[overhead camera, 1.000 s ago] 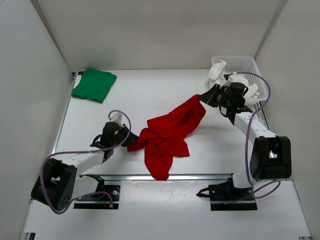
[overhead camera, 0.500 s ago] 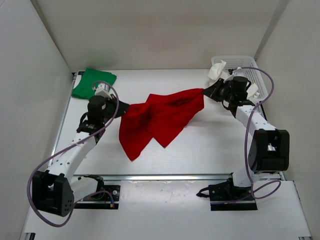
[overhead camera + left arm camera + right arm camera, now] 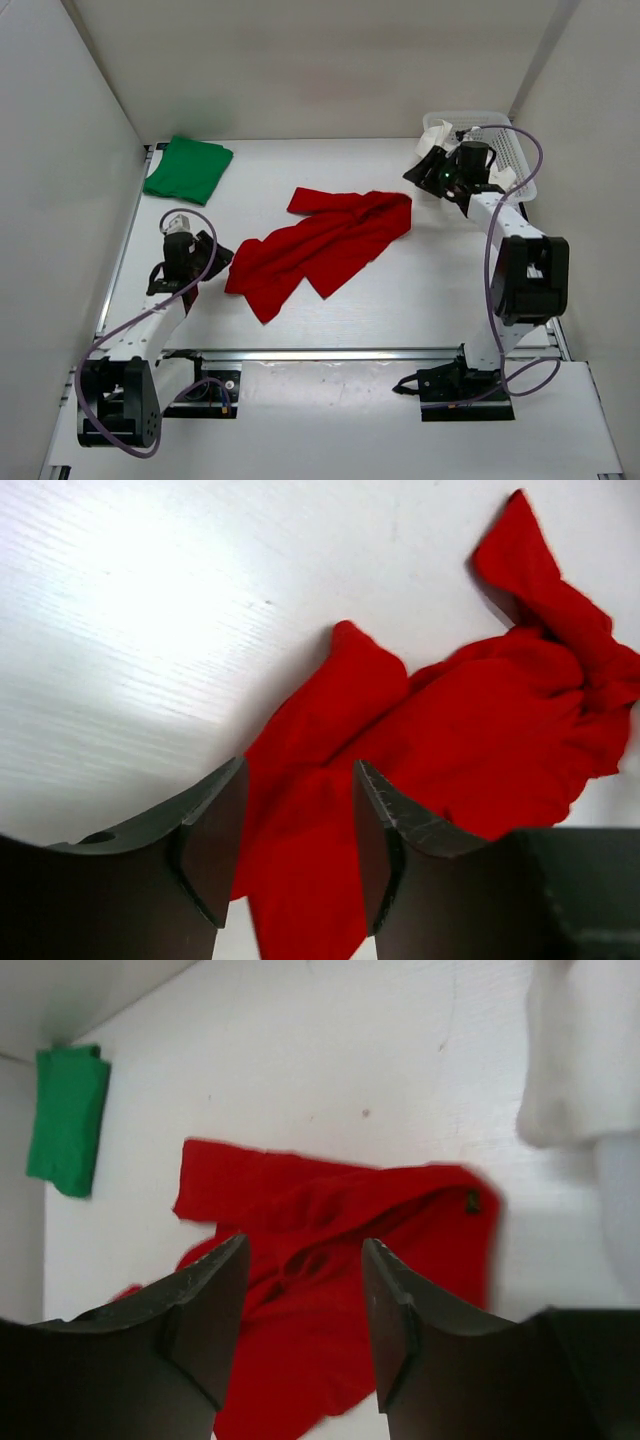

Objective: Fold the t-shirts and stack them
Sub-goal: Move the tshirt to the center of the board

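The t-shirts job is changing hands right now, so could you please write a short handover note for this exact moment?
Left gripper: open, holding nothing, at the left edge of the red t-shirt.
Right gripper: open, holding nothing, beside the basket, apart from the red cloth.
Things: the red t-shirt lies rumpled and unfolded mid-table. The green t-shirt sits at the far left corner. The white t-shirt is bunched in the basket.
Done: the green one looks folded.
Left: flatten and fold the red, take out and fold the white, then stack all three.
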Controlling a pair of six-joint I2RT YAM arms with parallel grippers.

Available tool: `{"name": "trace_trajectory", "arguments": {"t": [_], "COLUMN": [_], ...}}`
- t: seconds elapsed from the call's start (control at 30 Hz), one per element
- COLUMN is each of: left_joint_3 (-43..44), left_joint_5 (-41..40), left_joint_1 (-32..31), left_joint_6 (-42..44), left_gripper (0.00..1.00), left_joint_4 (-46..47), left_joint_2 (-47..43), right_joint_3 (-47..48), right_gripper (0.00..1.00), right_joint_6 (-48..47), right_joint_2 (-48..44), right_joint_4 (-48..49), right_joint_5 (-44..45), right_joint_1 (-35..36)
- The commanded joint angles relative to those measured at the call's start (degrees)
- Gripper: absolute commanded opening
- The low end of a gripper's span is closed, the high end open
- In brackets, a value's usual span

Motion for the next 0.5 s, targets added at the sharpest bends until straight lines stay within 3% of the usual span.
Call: {"name": "trace_trajectory", "arguments": {"t": [0.0, 0.1, 0.13, 0.2, 0.33, 0.47], "left_joint_3": [1.97, -1.19, -3.72, -9.61, -16.48, -20.35], "left_joint_5": [0.76, 1.11, 1.38, 1.03, 0.5, 1.64], "left_joint_1": [-0.74, -0.65, -0.22, 1.1, 1.1, 1.02], "left_joint_6": [0.03, -0.58, -1.02, -4.0, -9.44, -13.06], "left_gripper": [0.57, 0.61, 0.59, 0.46, 0.47, 0.51], "left_joint_4": [1.0, 0.03, -0.05, -0.41, 0.56, 6.51], "left_joint_2": [-0.82, -3.71, -6.07, -9.93, -18.38, -18.85], "right_joint_3": [-4.66, -13.27, -16.7, -21.1, -27.7, -35.43], "right_gripper": [0.47, 0.44, 0.39, 0.31, 0.19, 0.22], "right_joint_6": [-4.01, -4.02, -4.19, -3.05, -6.12, -3.93], "right_joint_2": [-11.47, -16.42, -18.95, -22.13, -24.68, -28.2], "right_joint_4": [0.7, 3.5, 4.39, 7.19, 6.51, 9.14], "right_joint_5": [7.29, 10.38, 10.48, 9.51, 9.86, 9.86], "right_joint_1": [4.85, 8.72, 10.3, 11.97, 19.7, 27.86]}}
